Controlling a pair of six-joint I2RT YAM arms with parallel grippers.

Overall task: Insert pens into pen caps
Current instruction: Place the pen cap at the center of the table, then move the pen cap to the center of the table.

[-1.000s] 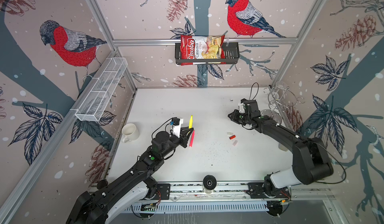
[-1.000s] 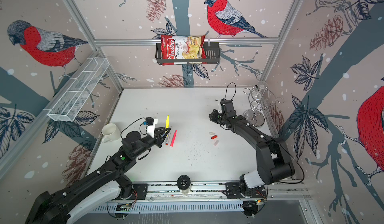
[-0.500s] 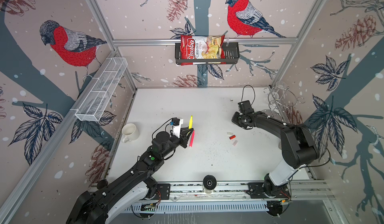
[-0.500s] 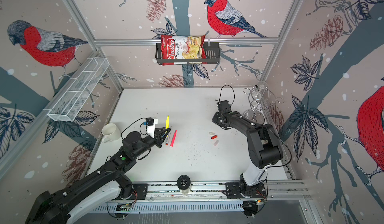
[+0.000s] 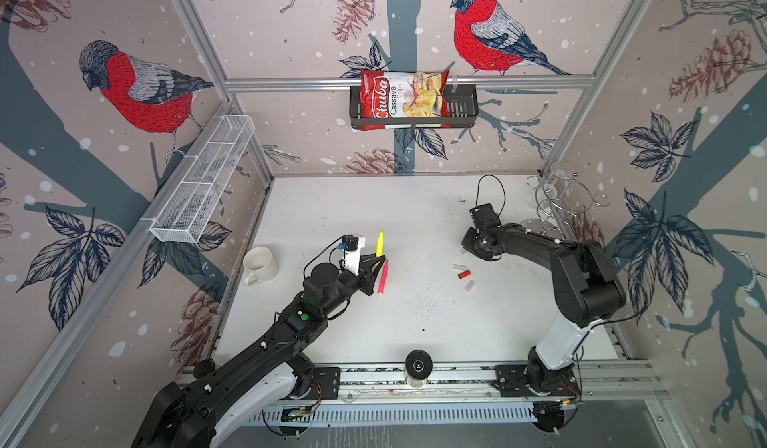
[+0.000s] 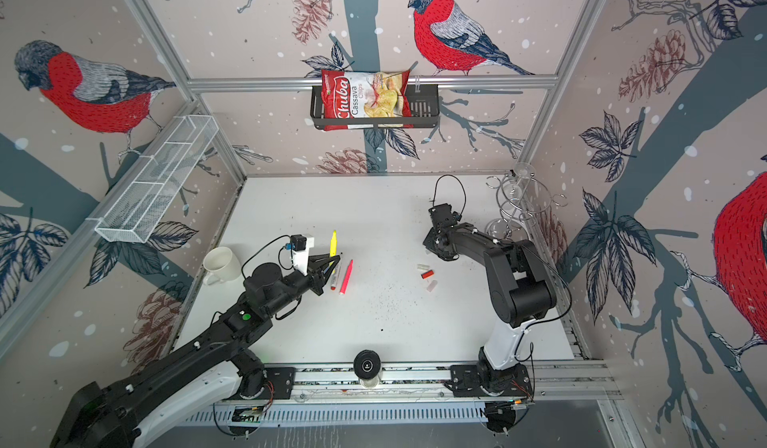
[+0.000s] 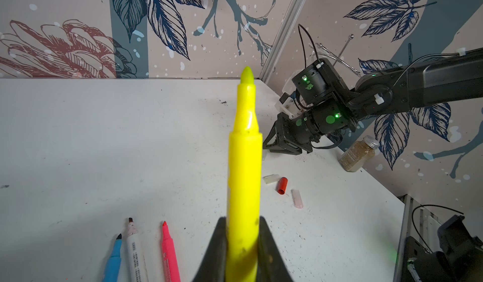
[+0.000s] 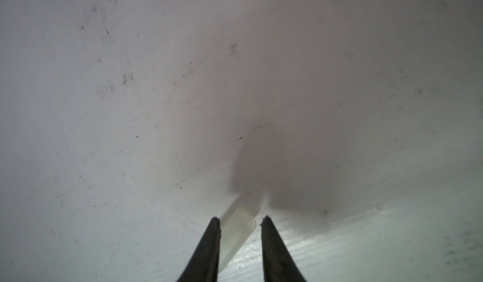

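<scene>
One yellow pen [image 7: 244, 163] sits clenched in left gripper [image 7: 241, 219]; right gripper [image 8: 240, 218], near red cap [image 7: 282, 185], gapes around whitish cap [image 8: 239, 231].

pens [image 7: 244, 176] x4; caps [image 7: 271, 178] x4 (3 clear, 1 red); mug [image 5: 259, 264] x1; jar [image 7: 356, 154] x1.

I see a mug [image 5: 259, 264] near the table [image 5: 415, 325] edge, a chips bag [image 5: 402, 100] in a black basket [image 5: 462, 111] on the back wall, a wire tray [image 5: 203, 184], a rack [image 5: 554, 201], a jar [image 7: 357, 154]
</scene>
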